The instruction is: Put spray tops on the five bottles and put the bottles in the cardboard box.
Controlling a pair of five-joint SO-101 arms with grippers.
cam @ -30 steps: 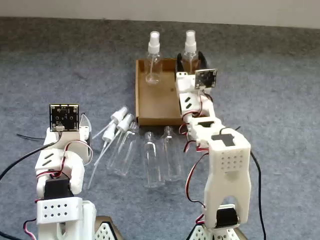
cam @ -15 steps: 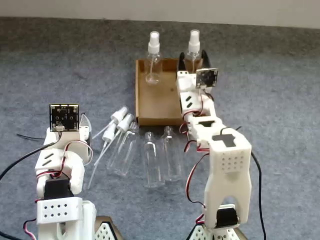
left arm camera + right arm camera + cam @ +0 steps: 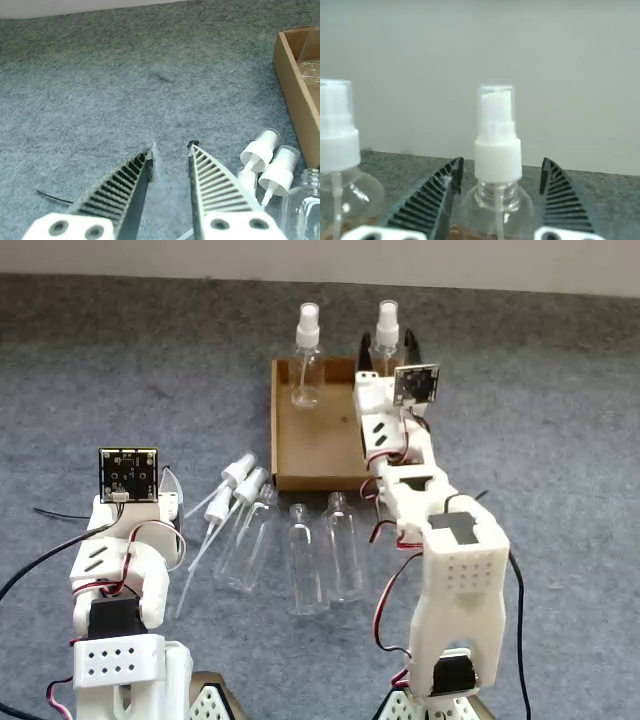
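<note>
Two clear bottles with white spray tops stand upright at the back of the cardboard box (image 3: 290, 450): one at its left (image 3: 306, 358) (image 3: 335, 165), one at its right (image 3: 386, 335) (image 3: 496, 165). My right gripper (image 3: 388, 346) (image 3: 500, 175) is open, its fingers on either side of the right bottle's neck without touching it. Three uncapped bottles (image 3: 308, 558) lie on the carpet in front of the box, with loose spray tops (image 3: 238, 485) (image 3: 267, 160) to their left. My left gripper (image 3: 170, 150) is open over bare carpet, left of the spray tops.
Grey carpet covers the table. A light wall rises behind the box. A thin black cable (image 3: 50, 512) lies at the far left beside the left arm.
My right gripper has opened wider around the right capped bottle and lifted slightly; the bottle still stands in the box. The left arm has kept still.
</note>
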